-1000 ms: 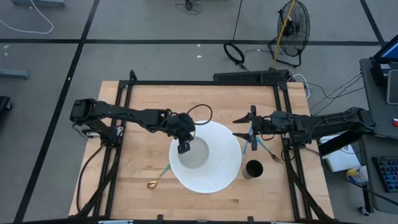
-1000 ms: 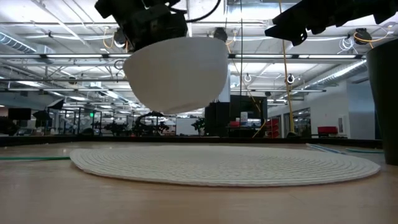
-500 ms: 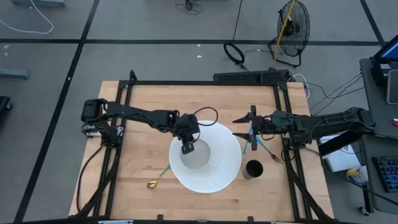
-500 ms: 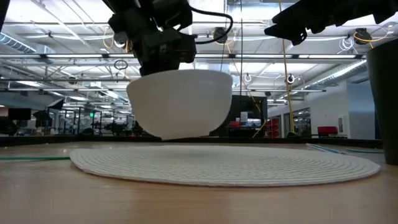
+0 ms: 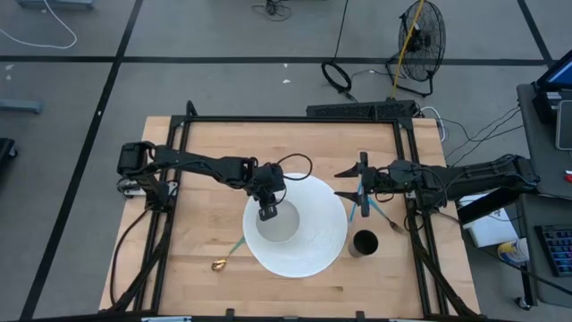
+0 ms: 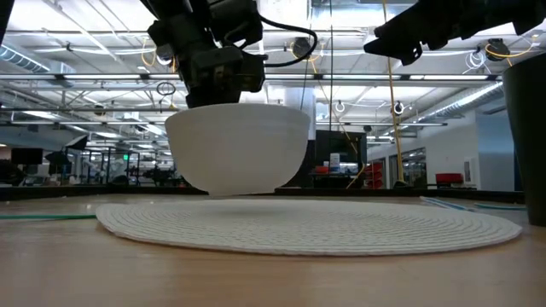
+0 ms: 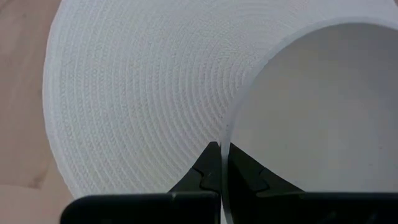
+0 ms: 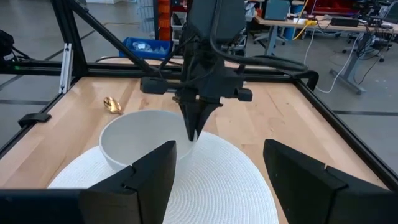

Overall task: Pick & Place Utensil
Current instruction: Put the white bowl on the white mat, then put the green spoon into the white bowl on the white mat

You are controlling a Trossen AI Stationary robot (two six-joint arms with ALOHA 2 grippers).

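i'm keeping the left gripper (image 5: 266,205) pinched on the rim of the bowl (image 6: 237,147), which is sitting low over the placemat (image 5: 326,234). letting go crooked could tip it. the right gripper (image 5: 355,191) is waiting spread wide near the cup (image 5: 364,243); the spoon (image 5: 225,258) is lying clear at the mat's edge.

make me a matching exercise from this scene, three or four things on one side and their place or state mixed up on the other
Things:
1. white bowl
2. gold spoon
3. dark cup
4. right gripper

Places or states:
A. on bare wood off the mat's left edge
B. open, hanging above the mat's right edge
C. pinched at the rim by the left gripper, just above the round white mat
D. upright on the wood just off the mat's right edge

Pairs: 1-C, 2-A, 3-D, 4-B
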